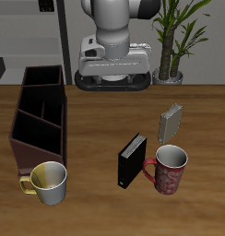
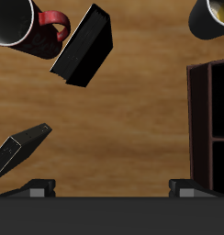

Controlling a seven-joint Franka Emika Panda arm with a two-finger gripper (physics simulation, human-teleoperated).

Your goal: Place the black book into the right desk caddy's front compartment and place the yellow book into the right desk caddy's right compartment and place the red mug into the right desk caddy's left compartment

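The black book (image 1: 132, 161) stands upright on the counter (image 1: 96, 198), just beside the red mug (image 1: 169, 170), with the yellow book (image 1: 171, 121) farther back. All three lie well apart from the caddy (image 1: 42, 115), so nothing is stowed. The pincer (image 2: 112, 186) hangs apart, holding nothing.

The white and grey arm (image 1: 119, 23) stands folded at the back of the counter, its bulky upper joint above a flat, wide wrist housing (image 1: 114, 63) that faces down. It hangs high, touching nothing. In the wrist view only the dark tips of the pincer (image 2: 112, 188) show, set far apart at the frame's edge, with nothing held between them.
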